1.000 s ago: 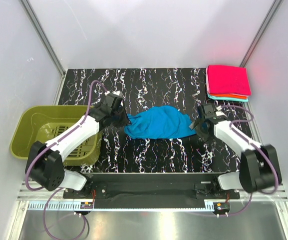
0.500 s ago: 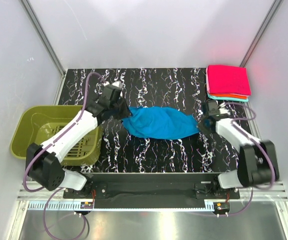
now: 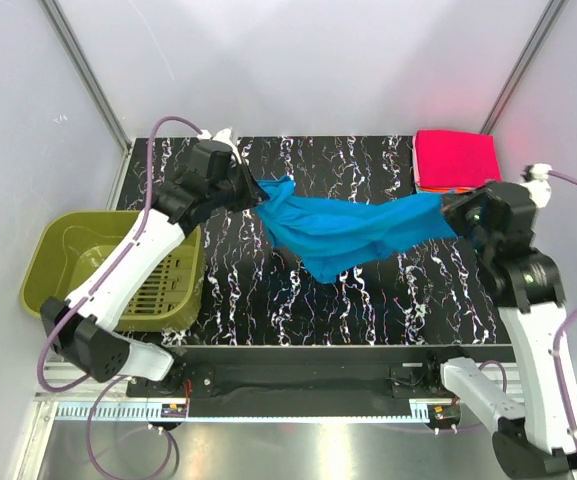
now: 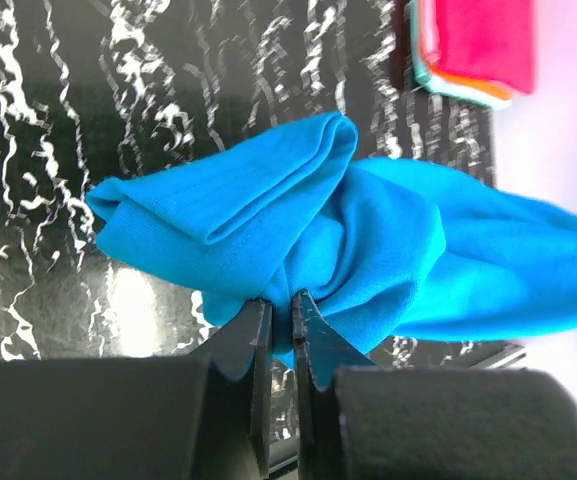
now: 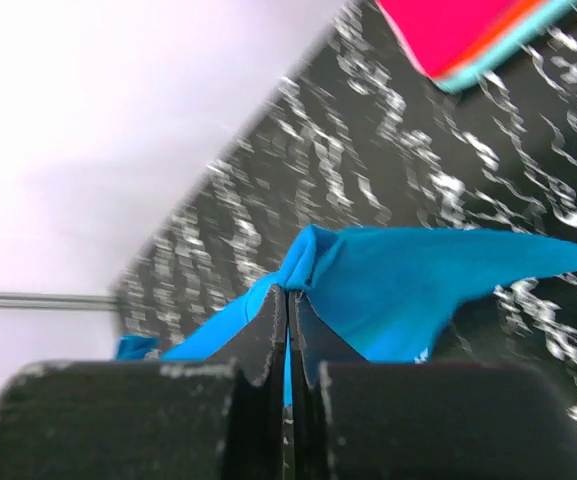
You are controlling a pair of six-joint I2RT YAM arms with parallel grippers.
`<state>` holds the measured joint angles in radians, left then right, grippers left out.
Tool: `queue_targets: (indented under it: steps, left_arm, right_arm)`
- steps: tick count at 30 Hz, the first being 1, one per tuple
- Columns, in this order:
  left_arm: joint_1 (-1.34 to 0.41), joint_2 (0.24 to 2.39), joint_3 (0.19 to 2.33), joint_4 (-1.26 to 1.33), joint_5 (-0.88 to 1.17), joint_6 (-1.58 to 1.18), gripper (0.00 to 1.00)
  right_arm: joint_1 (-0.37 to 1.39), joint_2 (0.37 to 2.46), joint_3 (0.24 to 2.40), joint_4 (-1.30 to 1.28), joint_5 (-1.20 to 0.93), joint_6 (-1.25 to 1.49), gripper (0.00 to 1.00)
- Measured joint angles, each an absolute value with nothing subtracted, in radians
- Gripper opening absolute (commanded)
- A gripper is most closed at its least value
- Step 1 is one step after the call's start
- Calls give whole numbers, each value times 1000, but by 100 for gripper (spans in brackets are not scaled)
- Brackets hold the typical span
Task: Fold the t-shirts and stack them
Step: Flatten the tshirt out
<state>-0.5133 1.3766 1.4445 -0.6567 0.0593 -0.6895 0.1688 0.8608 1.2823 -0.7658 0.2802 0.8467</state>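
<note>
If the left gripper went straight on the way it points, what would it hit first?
The blue t-shirt pinched in the left gripper; beyond that cloth, probably the marbled table, though depth is unclear.

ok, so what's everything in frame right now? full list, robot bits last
blue t-shirt: one, bright blue, stretched between the two tools over the middle of the table, sagging in the centre
folded stack: one, pink on top with orange and teal edges beneath, far right corner of the table
basket: one, olive green, off the table's left edge
table: one, black with white marbling, under everything
left arm: one, white and black, reaching across from the basket side
right arm: one, white and black, at the right edge
left tool: one, black, shut on the shirt's left end
right tool: one, black, shut on the shirt's right end
</note>
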Motion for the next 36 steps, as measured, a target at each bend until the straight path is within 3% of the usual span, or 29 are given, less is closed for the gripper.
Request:
queue_targets:
  steps: [4, 9, 12, 14, 15, 17, 19, 22, 31, 36]
  left_arm:
    - [-474, 1486, 1425, -658, 70, -689, 6]
    - [-406, 1798, 1482, -661, 108, -684, 6]
    - [-374, 1981, 1592, -685, 124, -683, 31]
    - [-355, 2060, 1681, -702, 131, -683, 46]
    - [-345, 2090, 1728, -710, 132, -683, 50]
    - [-332, 2123, 1820, -733, 130, -685, 56]
    - [-321, 2119, 1873, -740, 122, -678, 59]
    - [-323, 2064, 1880, -744, 92, -659, 59]
    - [-462, 1689, 1564, -759, 43, -590, 58]
    - [-481, 1581, 1422, -752, 51, -577, 58]
  right_arm:
    - [168, 993, 1236, -770, 280, 822, 0]
    - [165, 1272, 1158, -721, 276, 804, 0]
    - [147, 1469, 1186, -686, 266, 791, 6]
    - [131, 1606, 1244, -666, 242, 772, 16]
    - [121, 1671, 1282, -662, 231, 758, 27]
    - [95, 1798, 1372, -649, 179, 729, 38]
    - [66, 1876, 1444, -656, 139, 711, 51]
    - [14, 1890, 1481, -678, 112, 696, 58]
    - [-104, 1645, 1257, -683, 119, 704, 50]
    - [-137, 1610, 1092, -632, 104, 704, 50]
